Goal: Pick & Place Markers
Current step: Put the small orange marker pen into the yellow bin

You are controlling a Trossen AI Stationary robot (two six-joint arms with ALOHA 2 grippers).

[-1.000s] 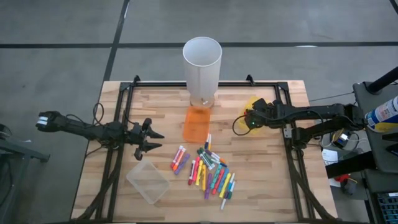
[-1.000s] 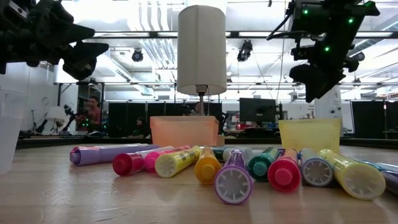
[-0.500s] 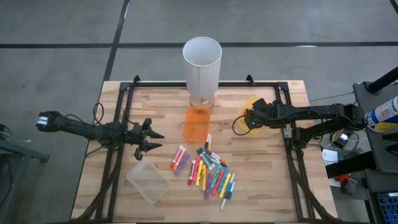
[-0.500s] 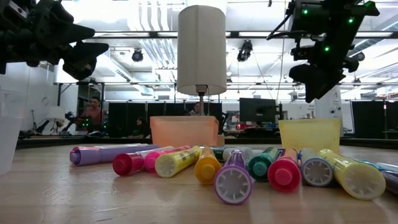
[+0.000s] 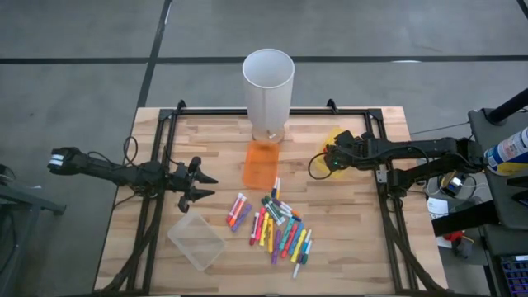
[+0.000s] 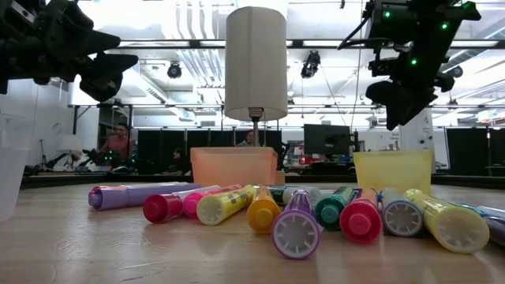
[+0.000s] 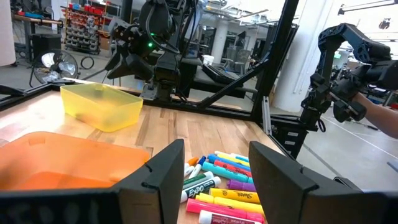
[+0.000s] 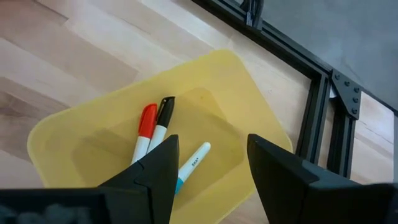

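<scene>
Several markers (image 5: 279, 227) in many colours lie in a loose pile on the table's middle, toward its near edge; they also show in the low view (image 6: 300, 217) and the left wrist view (image 7: 217, 183). Three markers (image 8: 158, 146) lie in the yellow bin (image 8: 124, 134). My left gripper (image 5: 200, 186) hovers open and empty over the table's left side. My right gripper (image 5: 328, 158) hovers open and empty above the yellow bin (image 5: 337, 139) at the right.
A tall white cylinder (image 5: 268, 82) stands at the far middle, an orange bin (image 5: 262, 163) in front of it. A clear bin (image 5: 196, 240) sits near the front left. A black frame (image 5: 165, 124) runs around the table. People show in the room behind.
</scene>
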